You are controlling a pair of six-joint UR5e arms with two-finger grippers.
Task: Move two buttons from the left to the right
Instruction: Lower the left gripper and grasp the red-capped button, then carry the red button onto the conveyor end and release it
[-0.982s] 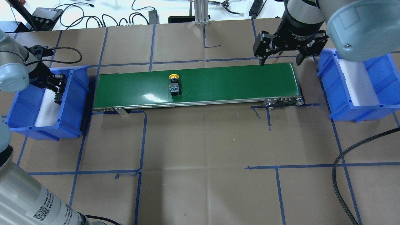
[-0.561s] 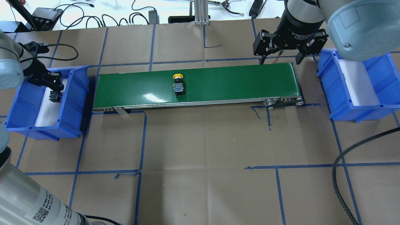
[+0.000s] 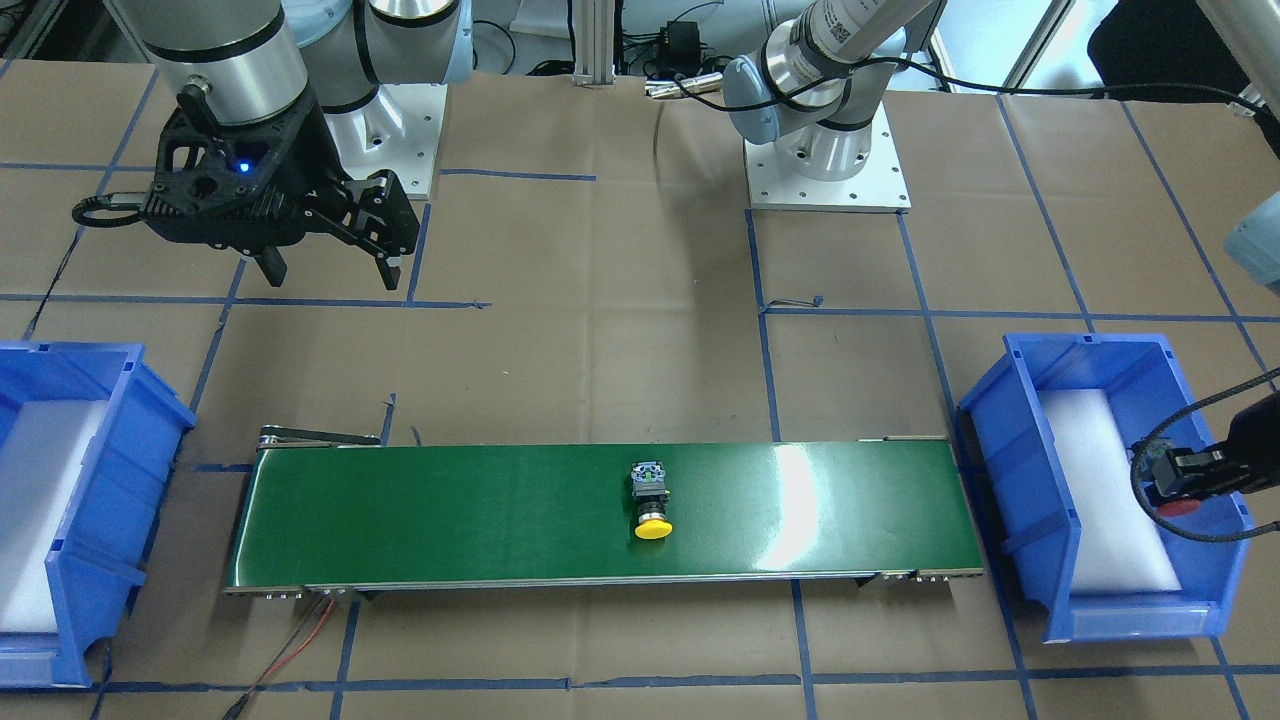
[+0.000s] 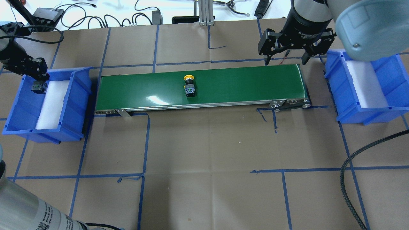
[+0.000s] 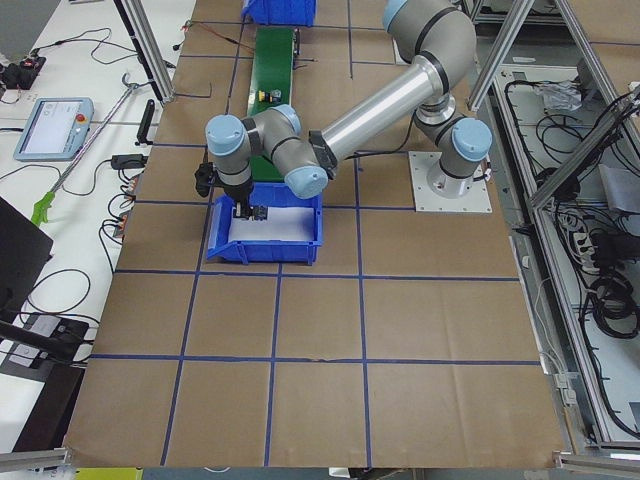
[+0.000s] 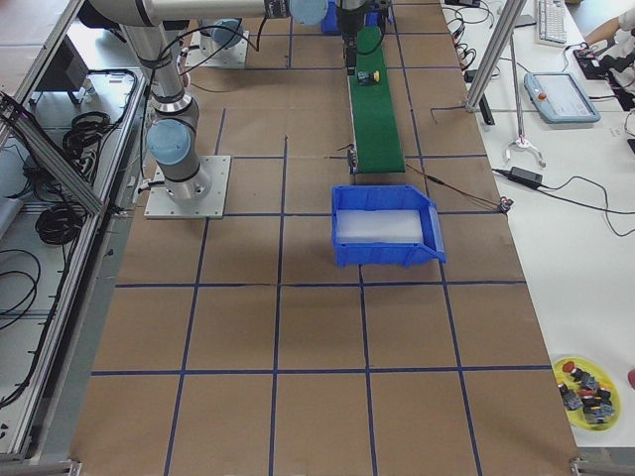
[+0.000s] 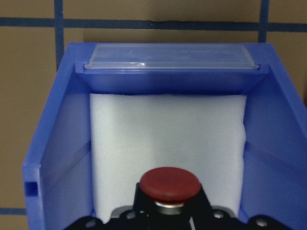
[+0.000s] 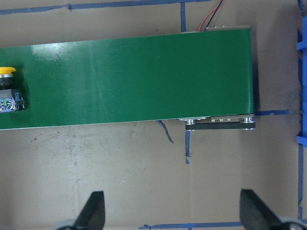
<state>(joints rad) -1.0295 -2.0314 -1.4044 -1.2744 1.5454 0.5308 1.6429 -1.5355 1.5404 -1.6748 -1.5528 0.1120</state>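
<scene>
Neither button delivered yet
The yellow-capped push-button switch (image 4: 189,86) lies mid green belt (image 4: 243,81); left claw (image 4: 39,82) grips red-capped switch (image 7: 170,183) above left blue bin (image 4: 78,95); right claw (image 4: 285,60) gapes empty.

White lettering (image 4: 306,34) runs across the black body of the right gripper (image 4: 285,61), just above its wide-apart jaws. It begins "2F Adaptive"; what follows is too small to read. A square code label (image 4: 43,224) with fine print beside it sits on the grey tube (image 4: 19,207) of the left arm, far back from that arm's jaws, and the print is illegible. In the front-facing view a second label (image 3: 843,28) on the same arm is equally unreadable.
</scene>
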